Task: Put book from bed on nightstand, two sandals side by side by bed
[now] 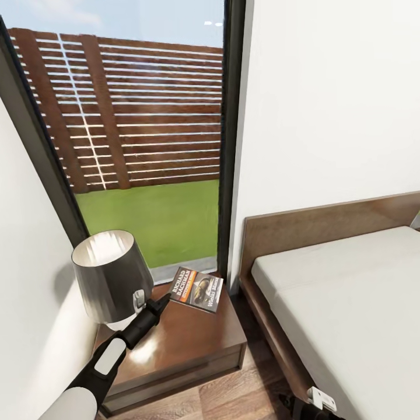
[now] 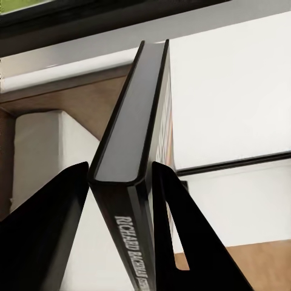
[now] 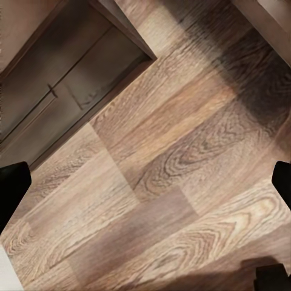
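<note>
Left claw clamped on book by its spine; book over nightstand, beyond lamp; right claw spread, empty.

Glossy dark wood nightstand, matt grey mattress on the bed, grained wood-plank floor.

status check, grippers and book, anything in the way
Left gripper shut on the book, held over the nightstand top. Right gripper open above bare wood floor. Lamp close beside the left arm.
</note>
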Tool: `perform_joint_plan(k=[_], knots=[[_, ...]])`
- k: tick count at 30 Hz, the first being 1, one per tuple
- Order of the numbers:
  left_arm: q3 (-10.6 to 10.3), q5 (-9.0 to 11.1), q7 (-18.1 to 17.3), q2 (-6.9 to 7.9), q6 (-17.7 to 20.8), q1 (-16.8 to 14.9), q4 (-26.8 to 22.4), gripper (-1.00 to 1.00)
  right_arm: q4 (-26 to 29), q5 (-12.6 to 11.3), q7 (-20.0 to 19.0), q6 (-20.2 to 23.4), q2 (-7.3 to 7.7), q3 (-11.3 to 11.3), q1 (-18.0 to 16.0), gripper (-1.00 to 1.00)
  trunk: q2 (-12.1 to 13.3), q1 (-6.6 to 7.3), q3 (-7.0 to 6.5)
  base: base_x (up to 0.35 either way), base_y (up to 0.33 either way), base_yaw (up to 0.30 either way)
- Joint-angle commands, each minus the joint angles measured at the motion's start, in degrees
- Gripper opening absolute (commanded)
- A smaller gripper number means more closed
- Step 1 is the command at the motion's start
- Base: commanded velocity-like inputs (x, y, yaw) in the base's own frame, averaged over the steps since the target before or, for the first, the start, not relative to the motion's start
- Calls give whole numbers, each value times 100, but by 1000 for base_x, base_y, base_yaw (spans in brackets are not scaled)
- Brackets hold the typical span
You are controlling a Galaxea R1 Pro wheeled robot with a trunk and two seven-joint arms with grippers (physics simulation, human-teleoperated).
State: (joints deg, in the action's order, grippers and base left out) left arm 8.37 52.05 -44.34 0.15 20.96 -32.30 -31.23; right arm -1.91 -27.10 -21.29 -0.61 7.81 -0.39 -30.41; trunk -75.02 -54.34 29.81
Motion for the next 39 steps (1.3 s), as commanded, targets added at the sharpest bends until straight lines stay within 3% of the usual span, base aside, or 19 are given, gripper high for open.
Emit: perform_joint_plan(k=[1,8,12,21,27,30,36,39], knots=[[6,43,-4,0,51,-4,3,-100,-20,-32,-35,-5,2,-3,-9,100,-3,0,5,7,0,0],[-3,35,44,-6,48,-4,3,-100,-5,-30,-129,41,2,3,-9,100,-3,0,5,3,0,0],[-9,34,52,-6,48,-4,3,-100,12,-7,-435,73,3,36,-9,100,-3,0,5,0,0,0],[-31,33,55,-7,43,-4,3,-100,52,75,-1755,433,5,129,-9,100,-3,0,5,0,0,0],[-42,34,57,-13,30,-4,3,-100,158,344,-2604,718,-1,346,-9,100,-3,0,5,0,0,0],[-44,33,57,-13,22,-4,3,-100,251,510,-3247,921,-4,476,-9,100,-3,0,5,0,0,0],[-45,33,60,-13,15,-4,3,-100,368,623,-4109,1299,-31,554,-9,100,-3,0,5,0,0,0],[-45,30,63,-13,12,-4,3,-100,494,638,-4345,1375,-43,566,-9,100,-3,0,5,0,0,0]])
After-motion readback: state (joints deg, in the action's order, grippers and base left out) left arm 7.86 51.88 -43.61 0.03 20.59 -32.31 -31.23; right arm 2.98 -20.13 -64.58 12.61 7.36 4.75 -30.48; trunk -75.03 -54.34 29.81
